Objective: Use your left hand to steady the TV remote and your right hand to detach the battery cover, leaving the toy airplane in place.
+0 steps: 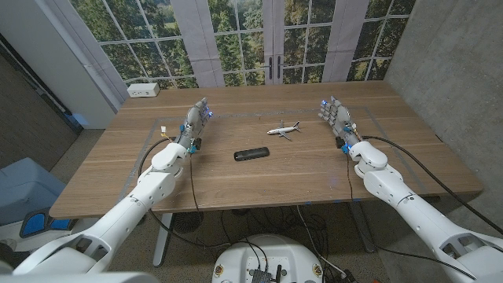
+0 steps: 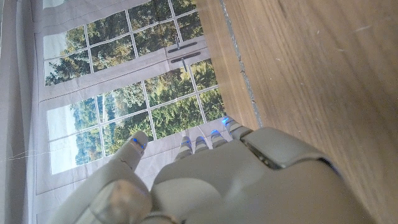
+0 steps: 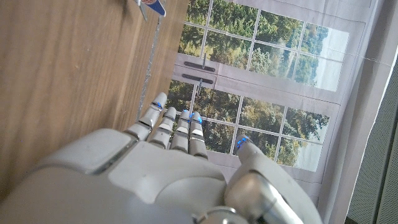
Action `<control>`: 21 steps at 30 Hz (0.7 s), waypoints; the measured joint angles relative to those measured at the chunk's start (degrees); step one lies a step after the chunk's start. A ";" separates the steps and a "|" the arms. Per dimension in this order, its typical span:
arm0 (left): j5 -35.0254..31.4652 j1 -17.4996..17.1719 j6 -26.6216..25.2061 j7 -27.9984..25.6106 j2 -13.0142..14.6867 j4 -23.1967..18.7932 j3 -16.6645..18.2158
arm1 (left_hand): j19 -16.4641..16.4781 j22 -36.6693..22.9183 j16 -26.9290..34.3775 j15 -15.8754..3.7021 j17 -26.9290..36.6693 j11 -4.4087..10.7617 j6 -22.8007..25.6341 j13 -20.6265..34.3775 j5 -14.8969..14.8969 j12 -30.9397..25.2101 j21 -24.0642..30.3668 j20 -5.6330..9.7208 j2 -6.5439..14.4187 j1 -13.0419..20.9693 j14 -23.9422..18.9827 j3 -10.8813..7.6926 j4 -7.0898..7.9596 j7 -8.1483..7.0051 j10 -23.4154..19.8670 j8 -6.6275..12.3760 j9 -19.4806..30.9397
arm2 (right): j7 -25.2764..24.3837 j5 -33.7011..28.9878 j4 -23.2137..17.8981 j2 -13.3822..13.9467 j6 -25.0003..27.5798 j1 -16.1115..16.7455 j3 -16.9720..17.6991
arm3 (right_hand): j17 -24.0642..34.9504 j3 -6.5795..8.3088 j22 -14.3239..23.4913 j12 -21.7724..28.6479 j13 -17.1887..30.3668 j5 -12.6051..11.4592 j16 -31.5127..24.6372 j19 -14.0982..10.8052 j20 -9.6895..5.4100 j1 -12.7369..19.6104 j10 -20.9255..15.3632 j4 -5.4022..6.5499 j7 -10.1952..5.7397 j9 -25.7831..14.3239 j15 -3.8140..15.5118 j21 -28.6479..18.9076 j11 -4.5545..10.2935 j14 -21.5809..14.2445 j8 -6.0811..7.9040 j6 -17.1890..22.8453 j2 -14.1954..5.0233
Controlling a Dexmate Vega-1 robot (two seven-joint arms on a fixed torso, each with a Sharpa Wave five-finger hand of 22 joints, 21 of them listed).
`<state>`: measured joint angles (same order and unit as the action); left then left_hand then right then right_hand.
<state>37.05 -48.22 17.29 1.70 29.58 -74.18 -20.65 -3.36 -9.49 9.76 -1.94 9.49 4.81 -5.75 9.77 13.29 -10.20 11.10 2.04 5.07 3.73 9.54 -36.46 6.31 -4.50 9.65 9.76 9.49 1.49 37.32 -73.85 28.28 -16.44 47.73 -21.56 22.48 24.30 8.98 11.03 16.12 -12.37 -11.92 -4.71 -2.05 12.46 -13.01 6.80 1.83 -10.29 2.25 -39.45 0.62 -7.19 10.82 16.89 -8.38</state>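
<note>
One black oblong TV remote (image 1: 251,154) lies mid wooden tabletop (image 1: 314,169), one small white toy airplane (image 1: 283,130) near behind it. Left hand (image 1: 196,120) and right hand (image 1: 337,118) stand apart, fingers extended, holding nothing. No legible writing.

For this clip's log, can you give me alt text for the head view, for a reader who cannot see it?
A black TV remote lies mid-table with a small toy airplane just beyond it, both untouched. The robot's left hand and right hand wait open above the wooden table, well out to either side, before tall windows.
</note>
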 measured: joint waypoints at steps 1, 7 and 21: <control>-0.10 -0.19 0.51 -0.17 0.09 -0.03 0.16 | 0.00 0.00 0.00 0.00 0.00 0.00 0.00 0.00 0.00 0.00 0.00 0.00 0.00 0.00 0.00 -0.06 -0.06 0.00 0.00 0.00 0.00 | 0.23 0.07 0.91 -0.64 -0.07 -0.46 -0.24 | -0.06 0.00 0.00 0.00 0.00 0.00 0.00 0.00 0.00 0.00 0.00 0.00 0.00 0.00 0.00 0.00 0.00 0.00 0.00 0.00 0.00; -0.37 -1.20 1.21 -1.17 0.50 -0.89 0.79 | 0.22 0.00 0.22 0.00 -0.01 0.00 0.00 0.00 0.00 0.00 0.00 -0.21 0.00 0.00 0.00 -0.29 -0.29 0.00 0.00 0.22 0.00 | 1.58 0.38 2.86 -1.78 -0.74 -1.45 -0.68 | -0.44 0.48 0.00 0.00 -0.16 0.00 0.00 0.00 0.00 0.00 0.00 0.00 0.02 0.00 0.00 0.00 0.00 0.00 0.00 0.02 0.00; -3.03 -1.46 2.54 -3.32 0.80 -1.29 0.77 | 3.35 0.01 0.85 -0.05 -0.01 -0.05 2.67 -0.01 -0.35 -0.67 0.00 -0.20 -0.22 1.09 -6.28 1.01 -5.23 -2.13 -3.76 1.02 -0.01 | 2.41 0.58 4.79 -2.86 -1.76 -2.11 -1.04 | -1.21 0.96 -0.01 0.22 -0.70 0.00 0.00 -0.73 0.10 0.00 -0.69 -0.17 0.61 0.01 -0.20 0.89 -0.48 -0.19 0.05 0.61 0.00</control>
<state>34.02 -49.68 19.83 -1.62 30.39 -75.47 -19.89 -0.01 -9.48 10.61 -1.99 9.48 4.75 -3.08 9.76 12.93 -10.87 11.10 1.85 4.85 4.82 3.26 -35.45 1.08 -6.64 5.90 10.78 9.49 3.90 37.90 -69.07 25.42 -18.20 45.63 -22.60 21.27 25.26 8.97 11.25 15.42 -12.37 -11.92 -5.44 -1.94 12.46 -13.70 6.63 2.44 -10.28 2.05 -38.55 0.15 -7.38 10.87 17.50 -8.38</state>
